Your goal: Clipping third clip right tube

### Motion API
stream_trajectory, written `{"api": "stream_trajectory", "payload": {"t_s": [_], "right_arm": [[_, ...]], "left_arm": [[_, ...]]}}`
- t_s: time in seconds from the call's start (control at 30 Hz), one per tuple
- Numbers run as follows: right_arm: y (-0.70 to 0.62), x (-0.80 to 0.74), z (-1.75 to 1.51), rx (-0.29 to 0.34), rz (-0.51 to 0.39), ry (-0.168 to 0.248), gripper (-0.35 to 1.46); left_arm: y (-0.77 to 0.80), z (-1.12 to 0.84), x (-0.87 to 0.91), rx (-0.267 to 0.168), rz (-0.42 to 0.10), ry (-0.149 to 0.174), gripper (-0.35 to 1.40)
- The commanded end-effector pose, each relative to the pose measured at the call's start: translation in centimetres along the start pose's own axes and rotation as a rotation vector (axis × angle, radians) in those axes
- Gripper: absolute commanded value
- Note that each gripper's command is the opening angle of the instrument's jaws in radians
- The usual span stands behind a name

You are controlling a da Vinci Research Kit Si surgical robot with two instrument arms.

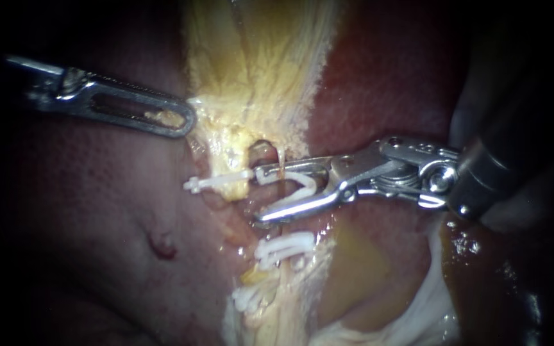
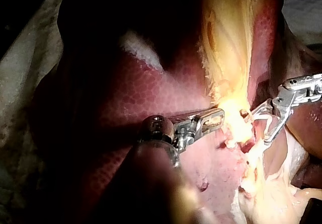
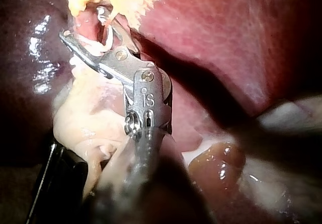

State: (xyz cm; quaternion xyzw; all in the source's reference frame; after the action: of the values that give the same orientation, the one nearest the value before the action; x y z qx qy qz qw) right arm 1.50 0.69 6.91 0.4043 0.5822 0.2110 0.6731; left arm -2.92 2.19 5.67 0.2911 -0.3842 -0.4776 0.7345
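Dark-red liver [image 1: 84,211] forms the backdrop as a strip of yellow tissue [image 1: 251,70] runs down the middle of the endoscope view; the left instrument [image 1: 184,120], entering from the left, has its windowed jaws pressed together on the edge of that tissue, apparently drawing it aside. The right instrument [image 1: 259,195] reaches in from the right, its jaws standing wide apart and cradling a loaded clip [image 1: 306,182], white and unclosed; the right tube [image 1: 281,163], a thin strand beside a small window in the tissue, lies between them. One closed clip [image 1: 216,183] sits across the neighbouring strand, just beside the jaw tips; the lower clips [image 1: 285,247] lie further down the same line of tissue. The step in hand looks to be placement, with the squeeze not yet made; the next move calls for checking that both jaw tips pass beyond the tube, then closing squarely across it.
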Motion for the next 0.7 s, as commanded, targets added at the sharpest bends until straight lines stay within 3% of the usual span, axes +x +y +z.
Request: {"api": "stream_trajectory", "payload": {"t_s": [0.03,0.3,0.5,0.7], "right_arm": [[0.0,0.0,0.0,0.003,0.0,-0.002,0.49],[-0.05,-0.01,0.0,0.021,0.02,0.005,0.49],[-0.2,0.03,0.02,0.091,0.044,0.025,0.48],[-0.35,0.18,0.04,0.148,0.048,0.068,0.48]], "left_arm": [[0.0,0.0,0.0,0.0,0.0,0.0,-0.35],[0.0,0.0,0.0,0.0,0.0,0.0,-0.35],[0.02,0.0,0.0,0.0,0.0,0.0,-0.35],[0.02,0.01,0.0,0.0,0.0,0.0,-0.35]]}}
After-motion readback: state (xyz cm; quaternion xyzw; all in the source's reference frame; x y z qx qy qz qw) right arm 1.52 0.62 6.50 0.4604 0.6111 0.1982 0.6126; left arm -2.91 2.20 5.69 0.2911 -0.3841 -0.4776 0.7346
